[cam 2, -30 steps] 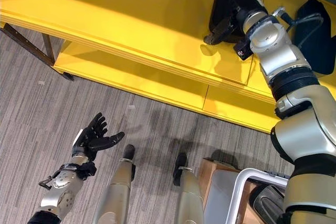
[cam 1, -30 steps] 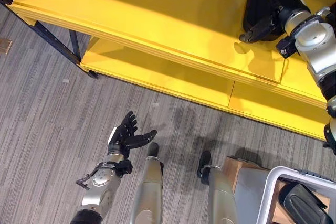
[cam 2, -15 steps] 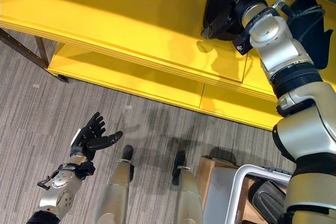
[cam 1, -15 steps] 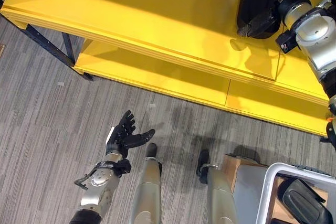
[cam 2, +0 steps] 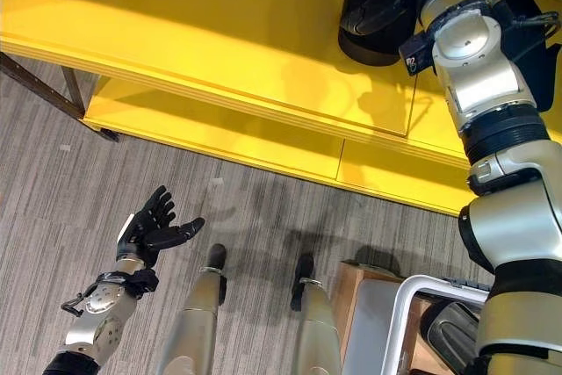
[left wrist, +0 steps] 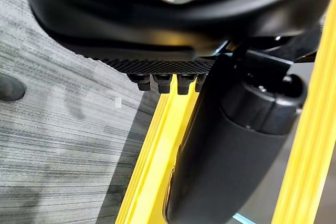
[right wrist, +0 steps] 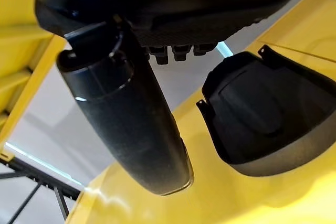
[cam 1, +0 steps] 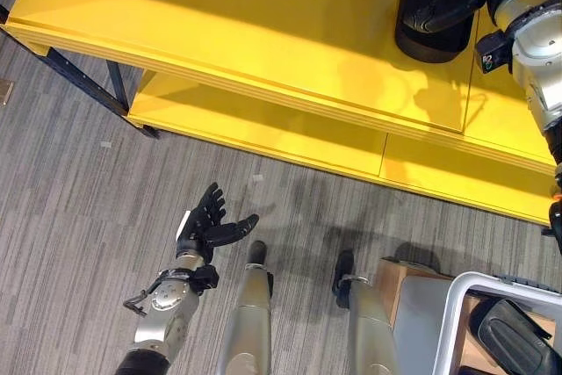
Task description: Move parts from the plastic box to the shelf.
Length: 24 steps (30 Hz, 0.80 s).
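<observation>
A black moulded part (cam 1: pixel 428 8) lies on the top board of the yellow shelf (cam 1: pixel 263 32), at its right end. My right hand (cam 1: pixel 451 15) hovers over that part's right side with its fingers straight and open. In the right wrist view the part (right wrist: pixel 265 124) rests on the yellow board past the hand's thumb (right wrist: pixel 128 124), apart from it. A second black part (cam 2: pixel 529 19) lies behind the right arm. My left hand (cam 1: pixel 205 222) hangs open and empty above the carpet at lower left.
The white-rimmed plastic box (cam 1: pixel 450 312) stands at the lower right with another black part (cam 1: pixel 514 340) inside. A brown box (cam 1: pixel 393 280) sits beside it. A lower yellow shelf board (cam 1: pixel 263 125) runs under the top one, on dark metal legs (cam 1: pixel 83 72).
My right hand has moved higher over the shelf, and the black part lies on the board. The left hand has stayed put.
</observation>
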{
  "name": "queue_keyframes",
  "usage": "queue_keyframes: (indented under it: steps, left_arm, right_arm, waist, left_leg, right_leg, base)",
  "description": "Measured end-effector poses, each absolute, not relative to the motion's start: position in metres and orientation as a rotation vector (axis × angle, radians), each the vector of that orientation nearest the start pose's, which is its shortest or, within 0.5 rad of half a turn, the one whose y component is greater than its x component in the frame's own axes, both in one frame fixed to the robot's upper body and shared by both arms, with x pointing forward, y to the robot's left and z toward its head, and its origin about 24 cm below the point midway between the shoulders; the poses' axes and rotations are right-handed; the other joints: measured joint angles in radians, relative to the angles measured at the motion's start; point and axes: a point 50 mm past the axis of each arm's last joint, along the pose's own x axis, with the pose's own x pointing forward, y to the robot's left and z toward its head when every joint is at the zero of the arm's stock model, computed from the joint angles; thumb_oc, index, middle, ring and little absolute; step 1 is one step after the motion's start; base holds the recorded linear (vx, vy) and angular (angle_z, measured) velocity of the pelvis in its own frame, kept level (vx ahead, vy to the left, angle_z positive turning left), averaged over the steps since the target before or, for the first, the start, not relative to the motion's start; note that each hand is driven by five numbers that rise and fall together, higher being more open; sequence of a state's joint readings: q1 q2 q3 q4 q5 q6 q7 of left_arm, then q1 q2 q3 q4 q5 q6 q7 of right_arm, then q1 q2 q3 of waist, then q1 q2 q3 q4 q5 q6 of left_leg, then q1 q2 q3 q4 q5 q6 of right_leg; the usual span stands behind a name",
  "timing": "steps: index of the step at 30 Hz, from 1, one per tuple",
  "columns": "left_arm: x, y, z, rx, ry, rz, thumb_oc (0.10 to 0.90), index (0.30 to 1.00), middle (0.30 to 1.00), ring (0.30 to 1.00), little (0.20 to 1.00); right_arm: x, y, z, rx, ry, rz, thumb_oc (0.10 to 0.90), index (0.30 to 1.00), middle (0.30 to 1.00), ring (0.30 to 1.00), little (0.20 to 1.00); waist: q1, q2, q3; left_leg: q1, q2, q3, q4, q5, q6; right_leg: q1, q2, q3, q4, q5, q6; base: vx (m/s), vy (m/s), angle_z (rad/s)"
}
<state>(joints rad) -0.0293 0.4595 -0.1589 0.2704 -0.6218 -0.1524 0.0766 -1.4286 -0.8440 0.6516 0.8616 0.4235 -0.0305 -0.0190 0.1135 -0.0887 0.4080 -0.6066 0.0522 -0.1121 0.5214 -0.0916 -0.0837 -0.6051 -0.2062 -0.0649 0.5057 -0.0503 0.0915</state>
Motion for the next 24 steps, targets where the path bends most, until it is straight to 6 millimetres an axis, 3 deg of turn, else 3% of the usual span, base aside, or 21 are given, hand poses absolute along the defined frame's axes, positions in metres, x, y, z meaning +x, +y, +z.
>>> queue_keyframes:
  steps: [6, 24]
  left_arm:
    - [0.252, 0.231, 0.014, -0.133, 0.134, 0.082, 0.900, 1.000, 1.000, 1.000, 1.000]
    - [0.249, 0.231, 0.011, -0.134, 0.143, 0.082, 0.900, 1.000, 1.000, 1.000, 1.000]
  right_arm:
    - [0.391, -0.235, 0.351, -0.588, -0.437, -0.114, 0.900, 1.000, 1.000, 1.000, 1.000]
    - [0.401, -0.266, 0.330, -0.472, -0.288, -0.274, 0.900, 1.000, 1.000, 1.000, 1.000]
  waist:
    - [0.012, 0.034, -0.001]
    - [0.043, 0.053, -0.005]
  left_leg:
    - [0.022, 0.001, 0.009, -0.018, 0.003, -0.004]
    - [0.031, -0.002, -0.004, -0.057, 0.024, -0.020]
  right_leg:
    - [0.001, -0.001, 0.008, 0.017, -0.004, 0.001]
    - [-0.017, -0.008, -0.003, 0.048, -0.028, -0.008]
  base:
    - [0.00, -0.037, -0.03]
    - [0.00, -0.027, 0.03]
